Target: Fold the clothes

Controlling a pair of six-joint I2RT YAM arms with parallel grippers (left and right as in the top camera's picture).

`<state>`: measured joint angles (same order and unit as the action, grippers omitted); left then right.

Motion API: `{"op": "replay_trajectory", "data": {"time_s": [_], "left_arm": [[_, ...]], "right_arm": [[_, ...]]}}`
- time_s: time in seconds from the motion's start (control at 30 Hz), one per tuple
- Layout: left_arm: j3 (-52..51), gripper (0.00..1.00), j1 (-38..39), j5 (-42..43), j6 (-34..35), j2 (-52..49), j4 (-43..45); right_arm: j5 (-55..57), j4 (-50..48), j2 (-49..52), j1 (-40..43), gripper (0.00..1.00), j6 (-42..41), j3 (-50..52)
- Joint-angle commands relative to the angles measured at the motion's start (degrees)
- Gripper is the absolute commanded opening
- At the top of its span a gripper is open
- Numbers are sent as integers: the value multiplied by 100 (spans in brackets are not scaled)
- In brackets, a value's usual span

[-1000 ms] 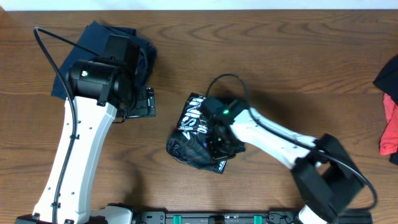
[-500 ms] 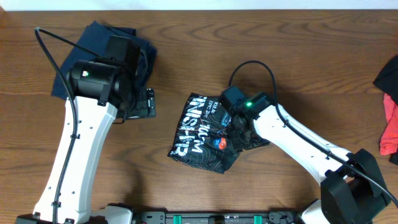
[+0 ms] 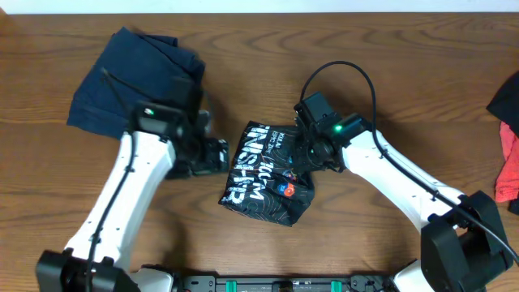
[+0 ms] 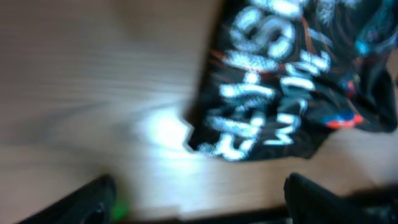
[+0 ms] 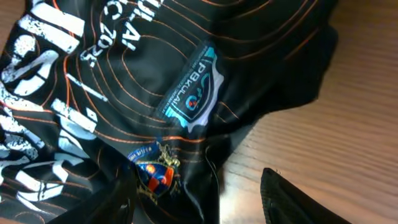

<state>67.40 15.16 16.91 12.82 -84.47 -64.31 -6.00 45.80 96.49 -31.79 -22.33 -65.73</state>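
Tabletop of brown wood (image 3: 381, 89) under everything. Folded navy denim garment (image 3: 122, 81) lies at far left. Black jersey with thin orange contour lines and white lettering (image 3: 263, 174) sits bunched at table centre, lettering up. Red-pink garment (image 3: 509, 170) is at the right edge, well apart. My left gripper (image 3: 212, 154) is just beside the jersey's left edge, jaws wide, nothing between them. My right gripper (image 5: 208, 199) hovers over the jersey's right side, jaws parted, gripping nothing. Small teal-edged logo (image 5: 194, 93) faces up.
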Motion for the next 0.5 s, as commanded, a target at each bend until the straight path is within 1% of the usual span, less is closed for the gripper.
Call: {"op": "replay_trajectory", "data": {"time_s": [0.0, 0.07, 0.13, 0.17, 0.23, 0.27, 0.3, 0.33, 0.37, 0.43, 0.47], "left_arm": [[-804, 88, 262, 990, -116, 46, 428], [-1248, 88, 391, 1276, -116, 46, 734], [-1668, 87, 516, 1397, -116, 46, 1043], [-1871, 85, 575, 1390, -118, 46, 1196], [-2251, 77, 654, 1390, -118, 46, 1478], [-2422, 72, 671, 1390, -118, 46, 1578], [-2583, 64, 680, 1375, -118, 46, 1676], [-2754, 55, 678, 1349, -120, 46, 1738], [-2876, 44, 678, 1327, -122, 46, 1773], [-3049, 25, 678, 1187, -120, 46, 1794], [-3082, 19, 678, 1163, -120, 46, 1788]], "right_arm": [[-96, -20, 229, 46, 61, -92, 214], [-17, -37, 341, 96, 58, -175, 275], [61, -142, 450, 155, 50, -208, 323], [63, -216, 492, 184, 43, -208, 348], [66, -361, 560, 232, 22, -254, 387], [66, -424, 586, 260, 15, -280, 398], [105, -457, 590, 282, 11, -306, 400], [190, -518, 590, 317, 5, -363, 400], [273, -592, 588, 356, 1, -378, 398], [461, -743, 573, 494, 1, -376, 396], [549, -778, 573, 581, 1, -376, 391]]}}
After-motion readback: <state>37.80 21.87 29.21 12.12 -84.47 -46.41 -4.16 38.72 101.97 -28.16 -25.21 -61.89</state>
